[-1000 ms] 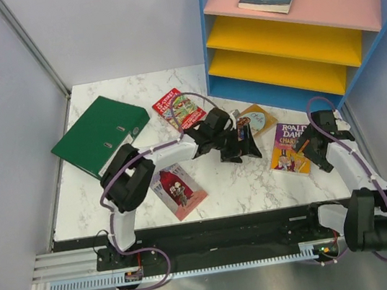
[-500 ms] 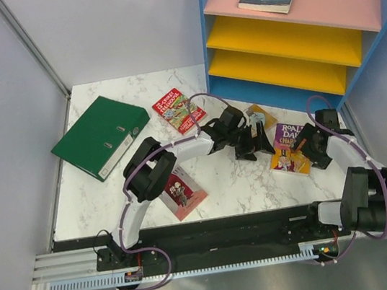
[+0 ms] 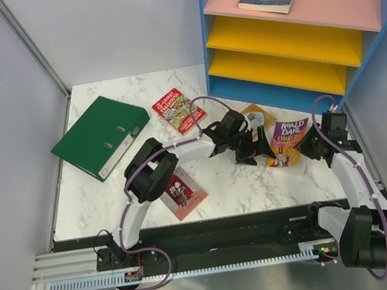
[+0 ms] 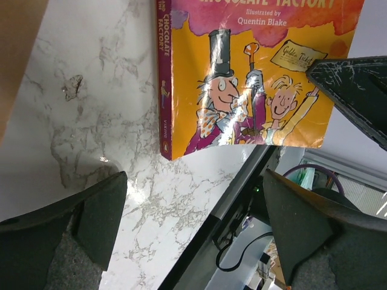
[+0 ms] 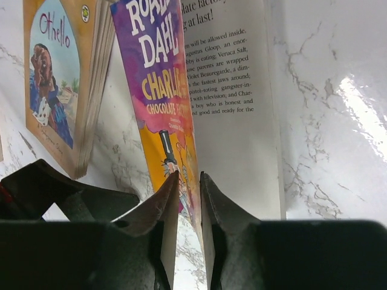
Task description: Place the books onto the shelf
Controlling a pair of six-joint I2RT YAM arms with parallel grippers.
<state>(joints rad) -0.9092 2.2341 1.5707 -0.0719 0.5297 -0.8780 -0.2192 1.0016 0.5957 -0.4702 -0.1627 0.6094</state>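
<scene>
Right gripper (image 5: 188,176) pinching raised front cover of Roald Dahl book (image 5: 154,90); left gripper (image 4: 193,184) spread wide, near, over marble surface (image 4: 91,121)

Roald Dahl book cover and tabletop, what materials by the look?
Roald Dahl book: paper, glossy laminated cover, judging by glare streaks across the artwork. Tabletop: polished marble look, grey veining, bright reflections; real stone or printed laminate, cannot tell.

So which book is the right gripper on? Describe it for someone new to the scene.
Find the blue-sided shelf at the back right; two books lie on the marble table before its base. It is the purple-and-orange Roald Dahl book, its front cover pinched up by the right gripper, while the tan Othello beside it lies shut.
</scene>
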